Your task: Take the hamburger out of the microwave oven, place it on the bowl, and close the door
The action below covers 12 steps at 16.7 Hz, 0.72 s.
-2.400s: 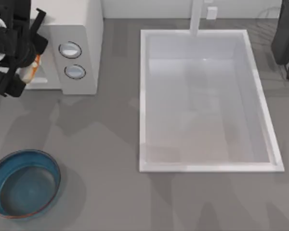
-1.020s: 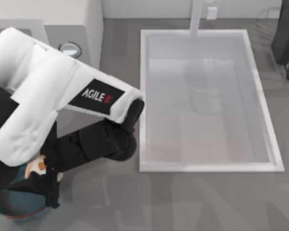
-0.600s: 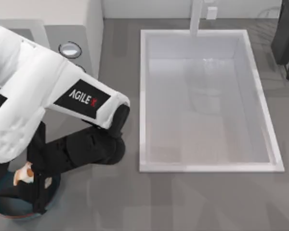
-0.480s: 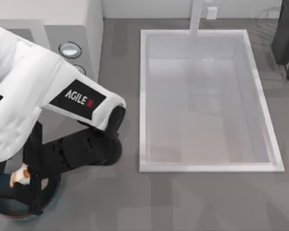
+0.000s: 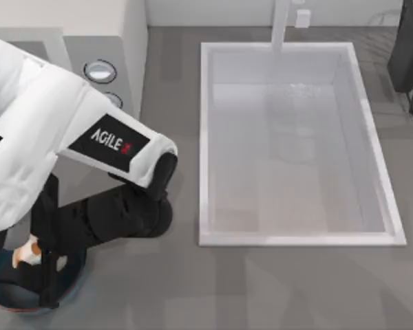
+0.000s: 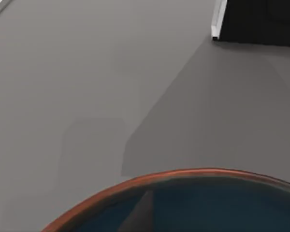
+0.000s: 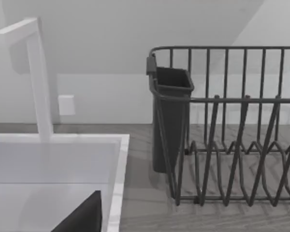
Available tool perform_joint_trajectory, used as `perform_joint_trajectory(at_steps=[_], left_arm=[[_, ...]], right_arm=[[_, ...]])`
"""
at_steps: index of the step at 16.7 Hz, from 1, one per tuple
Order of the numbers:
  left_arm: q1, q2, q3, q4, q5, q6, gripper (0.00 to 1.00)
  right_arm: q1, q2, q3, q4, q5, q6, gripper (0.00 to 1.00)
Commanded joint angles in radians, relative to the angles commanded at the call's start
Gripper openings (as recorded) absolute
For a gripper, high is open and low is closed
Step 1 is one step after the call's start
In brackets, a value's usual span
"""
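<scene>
My left gripper (image 5: 36, 267) hangs over the dark teal bowl (image 5: 74, 269) at the table's front left, shut on the small cream and orange hamburger (image 5: 25, 253). Dark fingers (image 5: 49, 278) reach down into the bowl. In the left wrist view the bowl's reddish rim (image 6: 183, 173) lies close below on the grey table. The white microwave oven (image 5: 107, 27) stands at the back left, with two silver knobs (image 5: 100, 71) on its grey panel. My white left arm hides its cavity and the door. My right gripper (image 5: 407, 48) is parked in front of the sink's right side.
A large white sink (image 5: 205, 137) with a faucet (image 5: 281, 24) takes up the middle and right of the table. A dark wire dish rack (image 7: 232, 135) with a cutlery cup (image 7: 170, 121) stands to the right of the sink's back right corner.
The left arm swung from the microwave to the bowl, carrying the hamburger. Over the last second it moved further left across the bowl and has nearly stopped.
</scene>
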Motion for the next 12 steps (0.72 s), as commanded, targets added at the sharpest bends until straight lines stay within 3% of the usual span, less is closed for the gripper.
perform_joint_trajectory(at_steps=[9, 12], left_arm=[[0.000, 0.000, 0.000, 0.000, 0.000, 0.000, 0.98], [0.000, 0.000, 0.000, 0.000, 0.000, 0.000, 1.00]], right_arm=[[0.000, 0.000, 0.000, 0.000, 0.000, 0.000, 1.00], [0.000, 0.000, 0.000, 0.000, 0.000, 0.000, 1.00]])
